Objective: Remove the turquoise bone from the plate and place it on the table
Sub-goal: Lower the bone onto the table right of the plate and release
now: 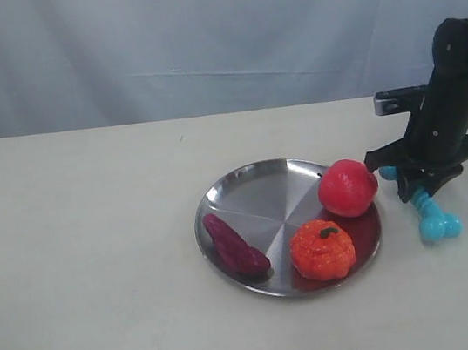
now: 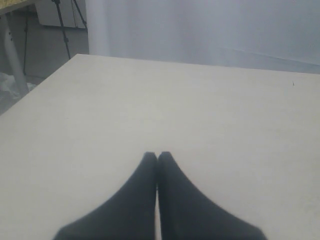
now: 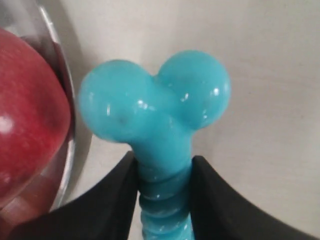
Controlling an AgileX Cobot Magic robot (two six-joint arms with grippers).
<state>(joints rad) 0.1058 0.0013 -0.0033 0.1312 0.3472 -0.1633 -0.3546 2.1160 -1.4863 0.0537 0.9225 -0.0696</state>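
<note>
The turquoise bone [image 1: 434, 217] is off the plate [image 1: 254, 191], just right of its rim, over the table [image 1: 78, 251]. My right gripper [image 1: 419, 190] is shut on its ribbed shaft [image 3: 165, 195], and one knobbed end [image 3: 155, 100] sticks out past the fingertips. Whether the lower knob touches the tabletop I cannot tell. My left gripper [image 2: 157, 156] is shut with nothing in it, above bare table, and does not show in the exterior view.
On the plate lie a red apple [image 1: 347, 187] at its right rim, an orange pumpkin-like toy [image 1: 322, 250] and a dark purple sweet potato [image 1: 236, 246]. The apple [image 3: 25, 125] is close beside the held bone. A pale curtain hangs behind the table.
</note>
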